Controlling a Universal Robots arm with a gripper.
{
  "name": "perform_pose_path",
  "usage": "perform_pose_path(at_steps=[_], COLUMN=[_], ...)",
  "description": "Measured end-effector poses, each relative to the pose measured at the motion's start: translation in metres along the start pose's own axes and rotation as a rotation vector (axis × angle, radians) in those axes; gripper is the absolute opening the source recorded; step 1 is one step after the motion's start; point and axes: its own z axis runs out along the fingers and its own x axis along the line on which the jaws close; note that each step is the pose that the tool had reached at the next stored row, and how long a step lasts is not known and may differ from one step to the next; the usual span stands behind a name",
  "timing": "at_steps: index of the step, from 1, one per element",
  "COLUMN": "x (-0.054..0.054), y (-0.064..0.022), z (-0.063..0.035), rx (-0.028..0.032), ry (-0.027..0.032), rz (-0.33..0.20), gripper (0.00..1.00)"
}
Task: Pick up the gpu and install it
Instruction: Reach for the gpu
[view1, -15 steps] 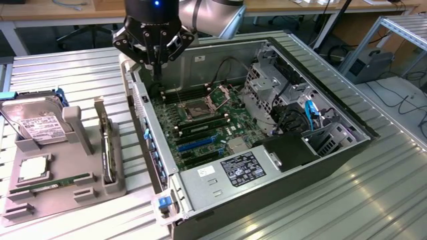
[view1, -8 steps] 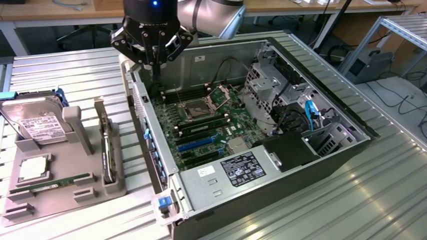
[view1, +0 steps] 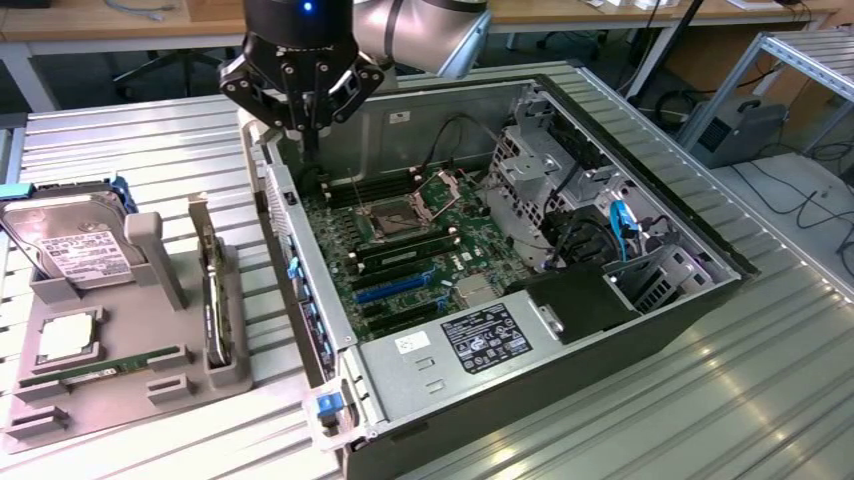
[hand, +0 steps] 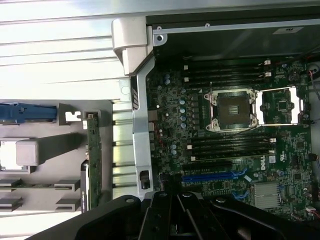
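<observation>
The gpu stands on edge in a grey holder at the exterior view's left, beside the open computer case, with its metal bracket end pointing away. The wrist view shows the gpu edge-on as a thin green strip. My gripper hangs above the case's rear corner, off to the exterior view's right of the gpu and apart from it. Its fingers are shut with nothing between them. In the wrist view my gripper sits over the motherboard's edge near the blue slot.
The holder also carries a silver hard drive, a square chip and a green memory stick. Inside the case are the open processor socket, slots, cables and a labelled power supply. Ribbed metal tabletop surrounds everything.
</observation>
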Motion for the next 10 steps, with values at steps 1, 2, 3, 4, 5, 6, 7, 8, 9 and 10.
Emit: perform_pose_path(at_steps=[1,2,3,4,5,6,7,8,9,10], x=[0.0003,0.0005,0.0007,0.0010,0.0012,0.0013,0.0016,0.0018,0.0021,0.0024], y=[0.0000,0.0000,-0.0001,-0.0001,-0.0001,-0.0001,-0.0001,-0.0001,-0.0002,-0.0002], z=[0.0000,0.0000,0.0000,0.0001,0.0001,0.0001,0.0000,0.0001,0.0001,0.0001], rx=[0.0000,0.0000,0.0000,0.0000,0.0000,0.0000,0.0000,0.0000,0.0001,0.0000], ry=[-0.0001,-0.0001,0.0000,0.0000,0.0000,0.0000,0.0000,0.0000,0.0000,0.0000], rz=[0.000,0.000,0.000,0.000,0.000,0.000,0.000,0.000,0.000,0.000], gripper=[0.11,0.11,0.11,0.11,0.11,0.11,0.11,0.11,0.11,0.11])
